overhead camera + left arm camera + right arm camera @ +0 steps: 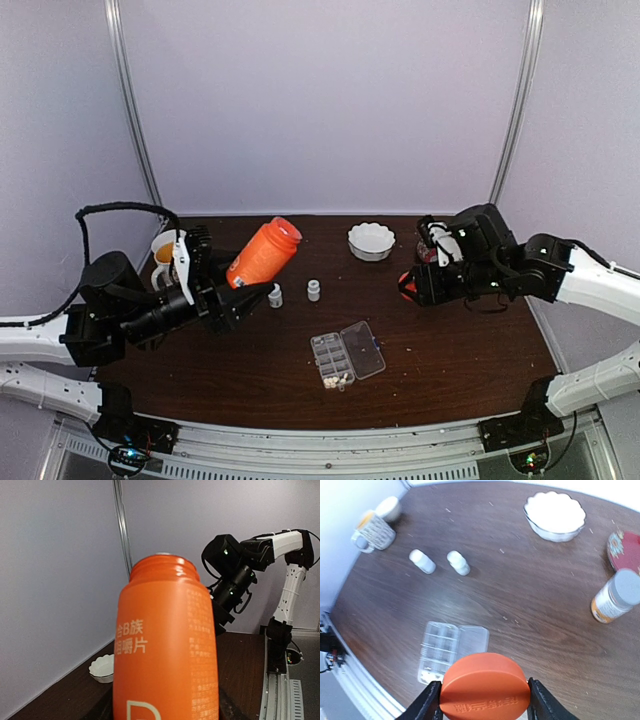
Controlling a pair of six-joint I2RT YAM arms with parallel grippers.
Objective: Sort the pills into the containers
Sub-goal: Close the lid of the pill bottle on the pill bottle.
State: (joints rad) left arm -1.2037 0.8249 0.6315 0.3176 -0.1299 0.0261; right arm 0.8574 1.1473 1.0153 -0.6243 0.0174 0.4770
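My left gripper (245,286) is shut on the base of an orange bottle (265,252), which hangs tilted above the table's left side with its mouth uncapped. In the left wrist view the orange bottle (165,645) looms large near the middle. My right gripper (410,285) is shut on the bottle's orange cap (484,686), which sits between both fingers above the table. The clear organiser box (333,360) lies at the front centre with its lid (362,349) folded open. Pale pills (336,380) fill its nearest containers; the pills (427,672) also show in the right wrist view.
Two tiny white bottles (275,295) (313,290) stand behind the organiser. A white scalloped bowl (371,240) sits at the back, and a mug (163,255) is at the far left. A grey-capped pill bottle (615,597) and a red disc (625,550) are at the right.
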